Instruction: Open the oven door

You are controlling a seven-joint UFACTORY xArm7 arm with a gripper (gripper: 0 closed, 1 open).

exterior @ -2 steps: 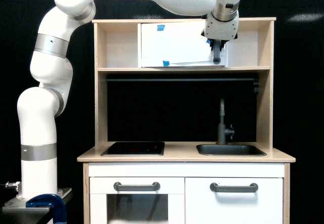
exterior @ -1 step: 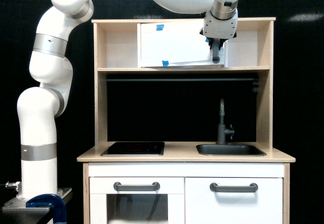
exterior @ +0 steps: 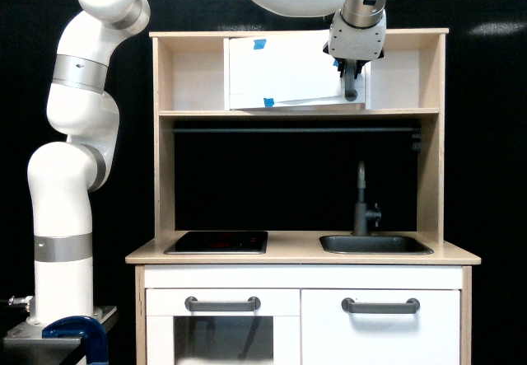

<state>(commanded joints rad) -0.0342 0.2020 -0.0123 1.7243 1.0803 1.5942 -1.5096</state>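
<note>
The oven door [exterior: 284,72] is found up in the top shelf of the toy kitchen [exterior: 300,254], its bottom edge looking a bit tilted, so it's probably swung slightly ajar. The gripper [exterior: 352,81] is parked at the door's right edge, right where the vertical grey handle [exterior: 352,93] is. Looks like the handle is actually clamped, though the fingers are dark.

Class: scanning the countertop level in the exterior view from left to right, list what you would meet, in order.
Robot arm's white base column → black hob → grey tap standing behind the dark sink.
</note>
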